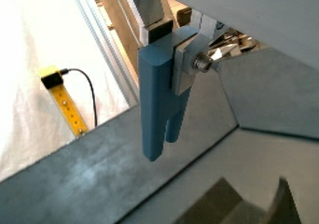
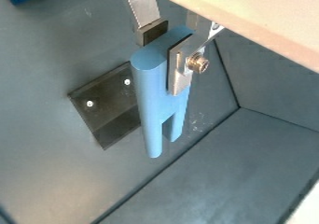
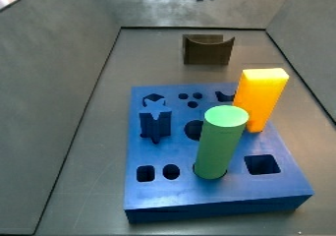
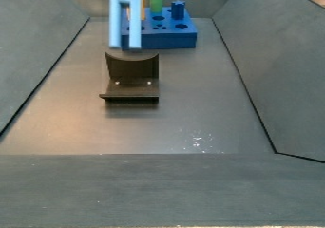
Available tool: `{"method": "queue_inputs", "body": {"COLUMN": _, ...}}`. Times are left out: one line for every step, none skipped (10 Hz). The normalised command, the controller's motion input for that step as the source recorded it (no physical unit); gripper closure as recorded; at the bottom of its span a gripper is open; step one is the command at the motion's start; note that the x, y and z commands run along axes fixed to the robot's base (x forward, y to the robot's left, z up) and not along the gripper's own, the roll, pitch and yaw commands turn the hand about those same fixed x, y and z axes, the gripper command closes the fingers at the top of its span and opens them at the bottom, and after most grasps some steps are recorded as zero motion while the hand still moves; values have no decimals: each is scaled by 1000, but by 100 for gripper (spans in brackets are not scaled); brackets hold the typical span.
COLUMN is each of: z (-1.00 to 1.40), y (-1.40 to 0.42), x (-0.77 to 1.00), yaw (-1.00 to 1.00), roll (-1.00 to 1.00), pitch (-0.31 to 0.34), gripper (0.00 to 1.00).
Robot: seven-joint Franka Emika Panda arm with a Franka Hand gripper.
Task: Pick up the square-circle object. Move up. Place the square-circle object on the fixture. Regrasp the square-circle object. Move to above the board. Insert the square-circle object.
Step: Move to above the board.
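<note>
Gripper (image 2: 169, 49) clamped on the square-circle object (image 2: 159, 106), raised above the fixture (image 4: 131, 78). Probably mid move-up; next, lowering into the notch

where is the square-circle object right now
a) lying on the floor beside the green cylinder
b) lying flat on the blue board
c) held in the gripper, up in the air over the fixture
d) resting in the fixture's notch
c: the gripper clamps the square-circle object, which hangs upright above the fixture, clear of its notch.
</note>
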Motion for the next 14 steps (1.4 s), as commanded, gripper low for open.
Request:
{"method": "queue_inputs", "body": {"z": 354, "y": 13, "x": -35, "yaw": -87, "roll": -108, "pitch": 68, "gripper": 100}}
{"method": "queue_inputs", "body": {"z": 408, "y": -1000, "x": -571, "yaw": 1000, "roll": -547, "pitch": 81, "gripper": 100}}
{"method": "queue_inputs", "body": {"z": 386, "y": -1000, "x": -561, "yaw": 1000, "roll": -533, "pitch": 76, "gripper": 100}}
{"method": "queue_inputs", "body": {"z": 399, "y": -1000, "x": -552, "yaw": 1000, "roll": -519, "pitch": 49, "gripper": 100}}
{"method": "queue_inputs", "body": {"z": 386, "y": -1000, "x": -537, "yaw": 1000, "roll": -509, "pitch": 13, "gripper": 100}}
{"method": "queue_inputs", "body": {"z": 395, "y": -1000, "x": -529, "yaw": 1000, "roll": -495, "pitch": -16, "gripper": 100}}
{"method": "queue_inputs", "body": {"z": 399, "y": -1000, "x": -526, "yaw": 1000, "roll": -483, "pitch": -45, "gripper": 100}}
{"method": "queue_inputs", "body": {"z": 408, "y": -1000, "x": -527, "yaw": 1000, "roll": -469, "pitch": -82, "gripper": 100}}
{"method": "queue_inputs", "body": {"z": 422, "y": -1000, "x": -522, "yaw": 1000, "roll": -455, "pitch": -108, "gripper": 100}}
{"method": "queue_inputs", "body": {"z": 333, "y": -757, "x": -391, "yaw": 1000, "roll": -440, "pitch": -134, "gripper": 100}}
{"method": "queue_inputs", "body": {"z": 207, "y": -474, "x": -231, "yaw": 1000, "roll": -424, "pitch": -157, "gripper": 100}}
{"method": "queue_inputs", "body": {"z": 101, "y": -239, "x": -103, "yaw": 1000, "roll": -406, "pitch": -190, "gripper": 100}}
{"method": "queue_inputs", "body": {"z": 61, "y": -137, "x": -69, "yaw": 1000, "roll": -395, "pitch": -217, "gripper": 100}}
{"method": "queue_inputs", "body": {"z": 46, "y": -85, "x": -61, "yaw": 1000, "roll": -387, "pitch": -237, "gripper": 100}}
